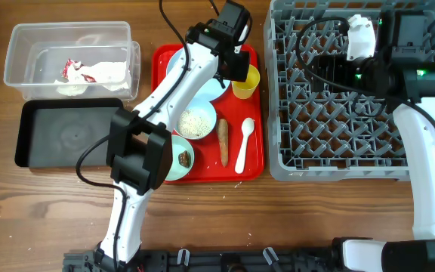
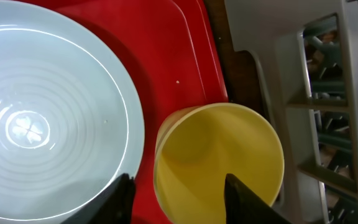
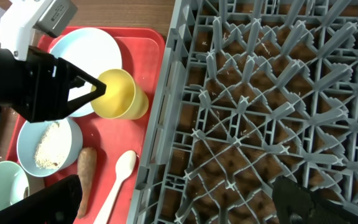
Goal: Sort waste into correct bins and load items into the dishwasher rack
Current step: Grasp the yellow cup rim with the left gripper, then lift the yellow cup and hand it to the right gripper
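Note:
The yellow cup (image 1: 245,81) stands upright on the red tray's right edge, beside the pale blue plate (image 1: 177,63). My left gripper (image 1: 236,74) is closing on the cup. In the left wrist view (image 2: 179,200) its fingers straddle the left wall of the cup (image 2: 219,155), next to the plate (image 2: 42,124). One bowl holds rice (image 1: 196,121), the other a brown lump (image 1: 180,157). The carrot stick (image 1: 223,141) and white spoon (image 1: 244,143) lie on the tray. The wrapper (image 1: 74,69) lies in the clear tub (image 1: 21,45). My right gripper (image 3: 179,205) is open and empty over the grey rack (image 1: 338,113).
The black tray (image 1: 66,132) lies in front of the clear tub at the left. The red tray (image 1: 251,162) sits against the rack's left wall (image 2: 328,93). The left arm stretches across the red tray from the table's front edge.

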`<move>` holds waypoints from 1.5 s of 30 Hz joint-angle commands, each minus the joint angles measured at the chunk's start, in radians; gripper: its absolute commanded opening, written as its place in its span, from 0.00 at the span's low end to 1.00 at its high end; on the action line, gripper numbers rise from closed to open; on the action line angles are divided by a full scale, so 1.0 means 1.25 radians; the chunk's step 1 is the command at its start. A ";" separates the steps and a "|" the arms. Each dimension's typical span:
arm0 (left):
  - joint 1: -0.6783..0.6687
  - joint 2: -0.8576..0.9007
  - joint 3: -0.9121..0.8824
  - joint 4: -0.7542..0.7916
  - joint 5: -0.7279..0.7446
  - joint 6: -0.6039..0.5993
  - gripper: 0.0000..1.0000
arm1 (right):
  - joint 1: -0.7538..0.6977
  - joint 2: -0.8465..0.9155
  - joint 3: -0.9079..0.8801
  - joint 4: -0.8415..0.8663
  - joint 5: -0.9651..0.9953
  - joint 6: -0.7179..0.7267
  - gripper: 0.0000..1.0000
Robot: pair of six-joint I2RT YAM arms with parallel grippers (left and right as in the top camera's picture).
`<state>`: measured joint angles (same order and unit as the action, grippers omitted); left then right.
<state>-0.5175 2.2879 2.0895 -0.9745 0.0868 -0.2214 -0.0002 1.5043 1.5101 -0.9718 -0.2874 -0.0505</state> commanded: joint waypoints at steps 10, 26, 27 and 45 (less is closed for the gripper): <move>-0.002 0.059 0.002 0.017 -0.044 -0.002 0.04 | 0.005 0.009 0.016 -0.001 -0.002 -0.002 1.00; 0.259 -0.085 0.003 -0.044 0.902 -0.044 0.04 | 0.005 0.122 0.016 0.170 -0.638 -0.031 1.00; 0.261 -0.085 0.003 -0.044 0.955 -0.045 0.04 | 0.005 0.140 0.016 0.212 -0.717 -0.044 1.00; 0.222 -0.085 0.003 -0.044 1.139 -0.045 0.04 | 0.083 0.192 0.016 0.457 -0.770 0.005 0.83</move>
<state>-0.2314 2.1986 2.0880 -1.0286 1.4746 -0.2752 0.0868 1.7329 1.5127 -0.4423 -1.2850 -0.1051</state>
